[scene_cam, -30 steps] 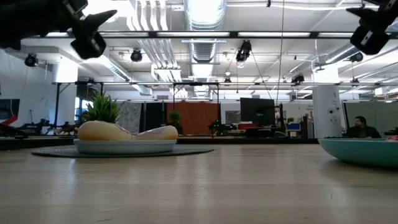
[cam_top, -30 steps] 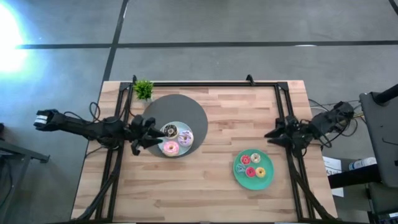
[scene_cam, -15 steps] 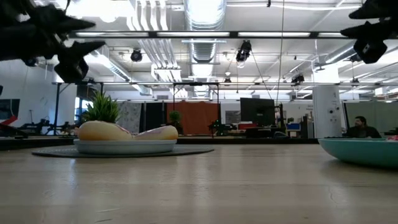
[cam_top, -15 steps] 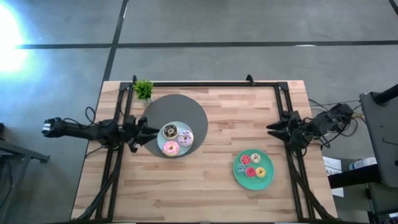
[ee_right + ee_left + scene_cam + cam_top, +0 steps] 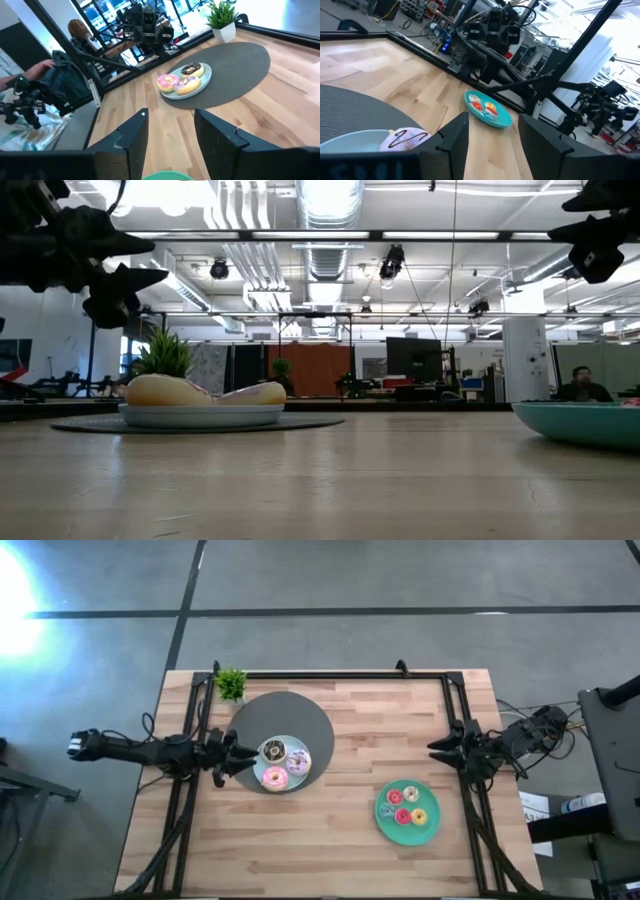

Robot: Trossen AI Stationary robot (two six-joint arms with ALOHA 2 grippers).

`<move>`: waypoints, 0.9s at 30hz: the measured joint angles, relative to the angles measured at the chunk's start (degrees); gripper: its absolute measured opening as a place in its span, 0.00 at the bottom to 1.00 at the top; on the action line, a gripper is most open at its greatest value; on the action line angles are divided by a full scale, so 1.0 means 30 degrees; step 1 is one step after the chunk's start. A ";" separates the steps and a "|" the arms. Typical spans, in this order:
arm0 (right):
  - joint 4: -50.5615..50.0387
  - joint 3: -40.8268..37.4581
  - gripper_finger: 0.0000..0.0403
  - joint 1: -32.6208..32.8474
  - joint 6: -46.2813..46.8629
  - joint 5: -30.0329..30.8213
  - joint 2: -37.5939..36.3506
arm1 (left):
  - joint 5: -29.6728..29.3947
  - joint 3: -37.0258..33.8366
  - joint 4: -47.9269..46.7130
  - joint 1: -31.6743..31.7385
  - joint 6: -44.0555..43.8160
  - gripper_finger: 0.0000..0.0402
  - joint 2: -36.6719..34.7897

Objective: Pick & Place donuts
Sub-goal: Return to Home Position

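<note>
Evidently I have both arms parked clear so nothing gets nudged: left gripper [image 5: 243, 755] wide and empty beside the blue plate [image 5: 296, 783] holding three donuts [image 5: 274, 778], right gripper [image 5: 433, 750] wide and empty at the counter [image 5: 350, 720] edge near the green plate [image 5: 432, 830] holding five.

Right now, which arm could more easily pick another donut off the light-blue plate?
Left. The left gripper hangs open beside the light-blue plate and its three donuts. The right gripper, also open, is at the table's far right edge, nearer the green plate.
</note>
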 joint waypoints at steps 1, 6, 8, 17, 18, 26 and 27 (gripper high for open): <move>0.0002 0.0000 0.37 0.0000 0.0000 0.0002 0.0009 | 0.0007 0.0000 -0.0209 0.0083 -0.0007 0.36 -0.0326; 0.0005 0.0000 0.36 0.0000 0.0000 0.0000 0.0015 | -0.0022 -0.0007 -0.1179 0.0416 -0.0036 0.36 -0.2701; 0.0007 0.0000 0.36 0.0000 0.0000 0.0002 0.0036 | -0.0009 -0.0015 -0.1611 0.0565 -0.0035 0.36 -0.4023; 0.0014 0.0000 0.36 -0.0007 -0.0003 0.0000 0.0036 | -0.0205 -0.0024 -0.1635 0.1031 -0.0031 0.36 -0.4788; 0.0007 0.0000 0.36 -0.0007 -0.0007 -0.0012 0.0036 | -0.0160 -0.0029 -0.2035 0.1107 0.0052 0.36 -0.4788; 0.0007 0.0000 0.34 -0.0007 -0.0007 -0.0015 0.0036 | 0.0520 -0.0036 -0.3653 0.2021 0.9245 0.36 -0.4806; 0.0007 0.0000 0.35 -0.0007 -0.0007 -0.0007 0.0035 | 0.0520 -0.0040 -0.3661 0.2235 1.0084 0.36 -0.4810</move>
